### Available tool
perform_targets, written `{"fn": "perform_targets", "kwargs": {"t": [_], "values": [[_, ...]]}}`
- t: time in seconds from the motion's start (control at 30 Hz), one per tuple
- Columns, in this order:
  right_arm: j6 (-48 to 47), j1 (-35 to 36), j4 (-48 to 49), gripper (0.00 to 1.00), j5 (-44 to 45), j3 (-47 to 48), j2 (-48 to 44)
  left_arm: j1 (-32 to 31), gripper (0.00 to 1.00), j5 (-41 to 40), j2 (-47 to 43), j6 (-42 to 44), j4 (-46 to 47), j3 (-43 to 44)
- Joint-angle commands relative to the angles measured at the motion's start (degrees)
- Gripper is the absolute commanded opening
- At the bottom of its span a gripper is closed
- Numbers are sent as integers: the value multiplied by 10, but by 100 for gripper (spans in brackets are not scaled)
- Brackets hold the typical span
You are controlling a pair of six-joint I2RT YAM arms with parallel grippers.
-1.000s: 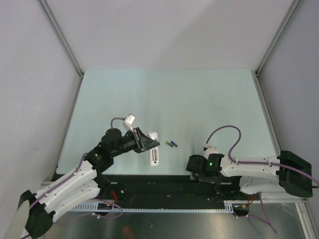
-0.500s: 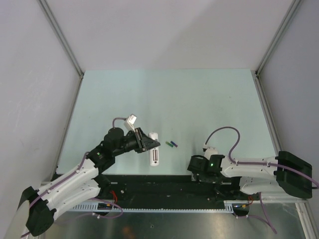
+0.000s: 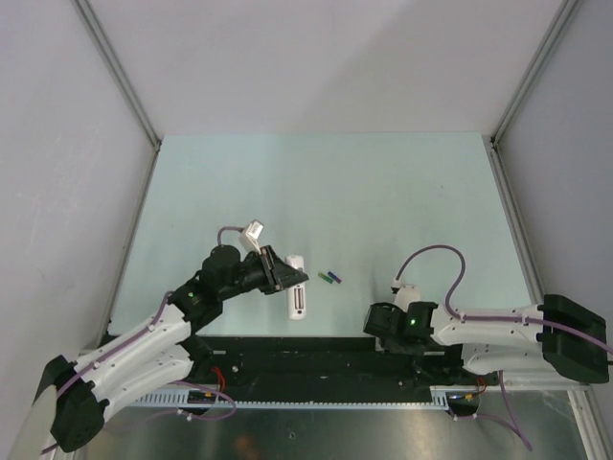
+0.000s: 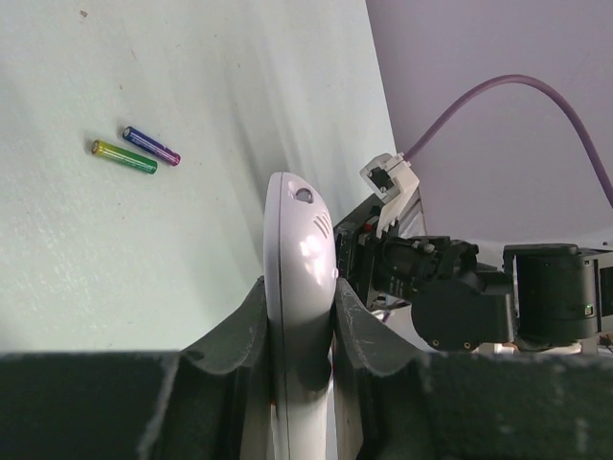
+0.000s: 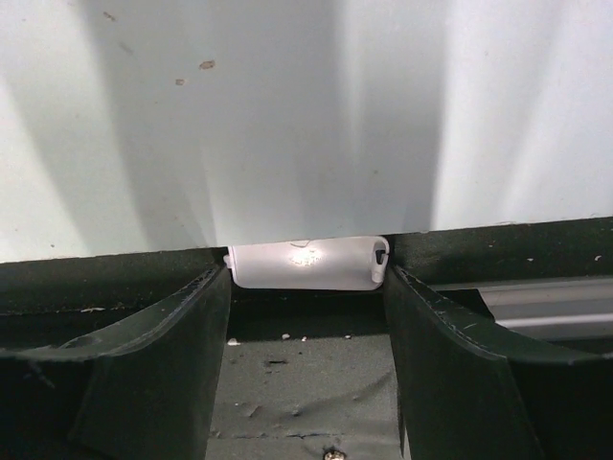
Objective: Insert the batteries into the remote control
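L hand (image 4: 300,289) on remote (image 4: 299,230), btm hidden

The right arm's pincer (image 3: 381,322) is pulling back towards the near edge of the pale green surface (image 3: 383,192), closer to it than a second ago. The white forearm (image 3: 488,328) behind it now lies flatter. The jaws, wide apart before, are closing in and now meet both ends of a small white rounded plastic piece (image 5: 306,264).

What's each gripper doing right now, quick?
Left gripper: shut on the remote control, held edge-on.
Right gripper: jaws flank a small white plastic piece; grip cannot be told.
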Motion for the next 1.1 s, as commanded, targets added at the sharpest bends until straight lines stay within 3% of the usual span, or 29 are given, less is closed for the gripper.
{"fn": "perform_targets", "kwargs": {"t": [0.0, 0.2, 0.37, 0.47, 0.57, 0.87, 1.07], "values": [[59, 28, 3, 60, -27, 1, -9, -4, 0, -1, -12, 2, 27, -1], [86, 71, -45, 49, 20, 80, -14, -4, 0, 1, -20, 2, 27, -2], [68, 83, -73, 47, 51, 151, -2, -4, 0, -2, -28, 2, 26, 0], [42, 77, -67, 55, 51, 170, 11, -4, 0, -5, -31, 4, 24, 2], [16, 71, -30, 70, 31, 170, 32, -5, 0, -7, -36, 5, 23, 2], [-13, 64, 61, 82, 4, 221, 189, -2, 0, -33, -74, -4, 16, -8], [-12, 57, 98, 84, 17, 244, 247, -1, 0, -46, -115, -14, 12, -23]]}}
